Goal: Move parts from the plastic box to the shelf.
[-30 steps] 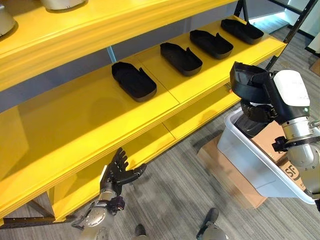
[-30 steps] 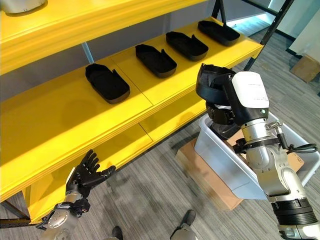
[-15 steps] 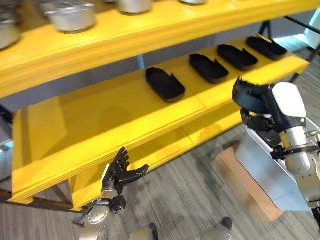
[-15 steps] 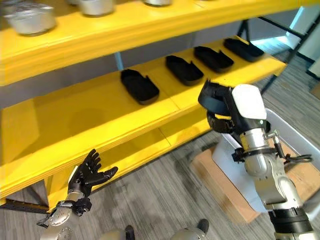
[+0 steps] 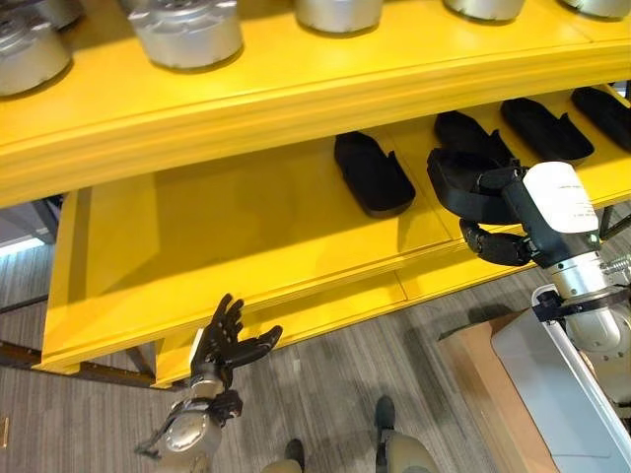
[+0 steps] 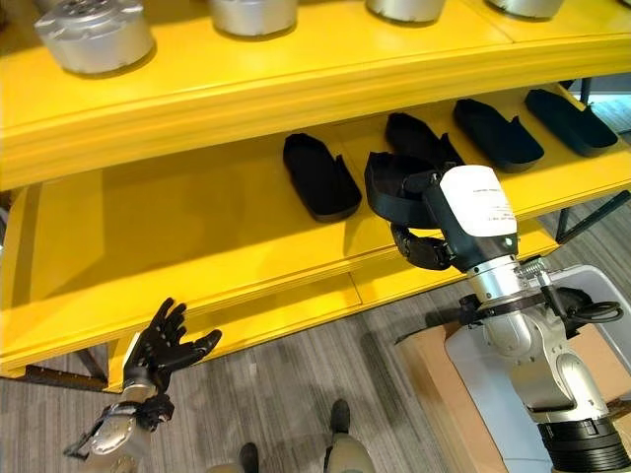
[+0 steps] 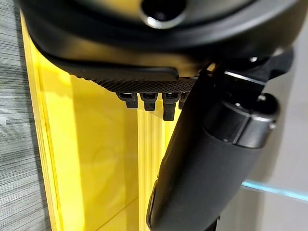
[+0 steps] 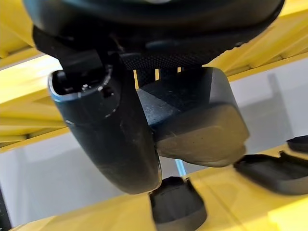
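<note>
Right now the robot's right hand (image 6: pixel 419 222) is holding a flat black moulded plastic part (image 6: pixel 394 187) up at the front lip of the yellow middle shelf (image 6: pixel 177 227), its fingers (image 8: pixel 103 139) reaching inside the piece with the thumb underneath it. From where I'm standing the part is looking stiff and light, a shallow hard shell that is not sagging at all in the grip; its smooth surface is probably a bit slippery, so taking it across the thick middle of its body, as the hand is doing, seems the safest hold. Several matching black parts (image 6: pixel 317 177) are already lying in a row on the same shelf, with bare yellow board to their left. The white plastic box (image 6: pixel 493 379) is sitting low at the right on a brown cardboard carton (image 6: pixel 434 394). The left hand (image 6: pixel 163 345) is hanging low near the bottom shelf, fingers spread and holding nothing. Grey metal castings (image 6: pixel 97 34) are standing on the top shelf.
</note>
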You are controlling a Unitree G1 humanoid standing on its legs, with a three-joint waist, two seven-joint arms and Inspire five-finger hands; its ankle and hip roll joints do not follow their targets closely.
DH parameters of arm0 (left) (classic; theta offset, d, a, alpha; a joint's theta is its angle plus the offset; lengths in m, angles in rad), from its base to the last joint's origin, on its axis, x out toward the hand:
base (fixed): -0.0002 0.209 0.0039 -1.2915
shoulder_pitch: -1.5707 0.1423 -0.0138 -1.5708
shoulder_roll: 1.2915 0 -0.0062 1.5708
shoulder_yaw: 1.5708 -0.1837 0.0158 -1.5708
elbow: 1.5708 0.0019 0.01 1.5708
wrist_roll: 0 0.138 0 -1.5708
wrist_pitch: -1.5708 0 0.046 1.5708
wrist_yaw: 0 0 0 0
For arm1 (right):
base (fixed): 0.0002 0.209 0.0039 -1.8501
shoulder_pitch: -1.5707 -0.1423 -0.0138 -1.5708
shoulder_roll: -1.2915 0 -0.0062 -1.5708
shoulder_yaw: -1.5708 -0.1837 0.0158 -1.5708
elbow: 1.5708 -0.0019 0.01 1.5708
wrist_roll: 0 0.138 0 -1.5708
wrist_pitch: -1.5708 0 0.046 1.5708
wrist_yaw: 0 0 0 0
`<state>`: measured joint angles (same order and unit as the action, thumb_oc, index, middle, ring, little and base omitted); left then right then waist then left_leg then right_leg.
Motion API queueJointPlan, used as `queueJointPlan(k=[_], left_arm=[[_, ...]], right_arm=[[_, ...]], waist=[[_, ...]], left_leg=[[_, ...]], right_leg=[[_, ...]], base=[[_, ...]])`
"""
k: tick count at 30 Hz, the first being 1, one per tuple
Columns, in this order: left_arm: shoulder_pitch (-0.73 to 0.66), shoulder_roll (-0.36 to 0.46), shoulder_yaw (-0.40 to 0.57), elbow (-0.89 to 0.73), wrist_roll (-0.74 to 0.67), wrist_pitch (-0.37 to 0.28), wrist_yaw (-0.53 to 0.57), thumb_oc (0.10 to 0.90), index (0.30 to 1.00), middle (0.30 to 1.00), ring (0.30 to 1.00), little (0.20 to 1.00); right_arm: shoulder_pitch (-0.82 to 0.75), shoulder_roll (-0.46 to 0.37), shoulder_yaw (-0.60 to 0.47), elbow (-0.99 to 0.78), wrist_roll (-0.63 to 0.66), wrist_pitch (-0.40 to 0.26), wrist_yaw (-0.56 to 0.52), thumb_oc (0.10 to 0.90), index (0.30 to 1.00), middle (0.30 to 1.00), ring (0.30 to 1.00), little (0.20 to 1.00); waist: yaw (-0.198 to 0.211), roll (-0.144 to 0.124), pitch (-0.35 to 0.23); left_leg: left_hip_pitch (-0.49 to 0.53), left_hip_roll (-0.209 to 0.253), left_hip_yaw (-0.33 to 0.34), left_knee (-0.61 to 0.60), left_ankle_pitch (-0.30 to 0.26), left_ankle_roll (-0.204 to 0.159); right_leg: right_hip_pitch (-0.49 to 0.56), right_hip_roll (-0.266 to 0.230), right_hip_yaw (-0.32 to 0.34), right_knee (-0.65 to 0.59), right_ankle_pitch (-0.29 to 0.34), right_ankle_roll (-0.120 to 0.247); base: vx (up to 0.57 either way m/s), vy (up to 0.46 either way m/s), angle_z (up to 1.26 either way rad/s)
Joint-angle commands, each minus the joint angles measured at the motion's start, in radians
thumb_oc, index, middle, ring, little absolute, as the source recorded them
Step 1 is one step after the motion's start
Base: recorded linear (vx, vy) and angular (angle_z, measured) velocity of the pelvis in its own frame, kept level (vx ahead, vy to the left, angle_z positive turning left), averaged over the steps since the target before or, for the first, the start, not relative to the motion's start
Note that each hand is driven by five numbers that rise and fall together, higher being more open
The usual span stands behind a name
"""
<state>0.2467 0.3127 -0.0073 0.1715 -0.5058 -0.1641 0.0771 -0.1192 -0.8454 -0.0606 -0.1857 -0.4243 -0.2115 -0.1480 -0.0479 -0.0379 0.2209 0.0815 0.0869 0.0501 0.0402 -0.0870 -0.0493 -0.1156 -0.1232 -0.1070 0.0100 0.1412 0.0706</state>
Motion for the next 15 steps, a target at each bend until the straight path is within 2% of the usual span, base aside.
queueJointPlan(k=[1,15], left_arm=[[-0.114,0.050,-0.033,-0.077,0.005,-0.065,-0.032,0.900,1.000,1.000,1.000,1.000],[-0.095,0.035,-0.048,-0.081,-0.007,-0.060,-0.039,0.900,1.000,1.000,1.000,1.000]], right_arm=[[-0.138,-0.038,-0.138,-0.054,0.075,-0.046,-0.080,0.400,0.300,0.300,0.300,0.300],[-0.209,-0.030,-0.080,-0.077,0.069,-0.065,-0.090,0.400,0.300,0.300,0.300,0.300]], waist=[[-0.010,-0.067,-0.102],[0.008,-0.042,-0.147]], left_leg=[[-0.036,-0.006,0.011,0.059,-0.073,0.009],[0.006,0.051,0.004,0.005,-0.035,-0.027]], right_leg=[[-0.018,-0.114,0.003,0.062,-0.018,0.106],[0.051,-0.068,-0.015,0.031,-0.069,0.077]], base=[[0.06,-0.127,0.02],[0.03,-0.081,0.01]])
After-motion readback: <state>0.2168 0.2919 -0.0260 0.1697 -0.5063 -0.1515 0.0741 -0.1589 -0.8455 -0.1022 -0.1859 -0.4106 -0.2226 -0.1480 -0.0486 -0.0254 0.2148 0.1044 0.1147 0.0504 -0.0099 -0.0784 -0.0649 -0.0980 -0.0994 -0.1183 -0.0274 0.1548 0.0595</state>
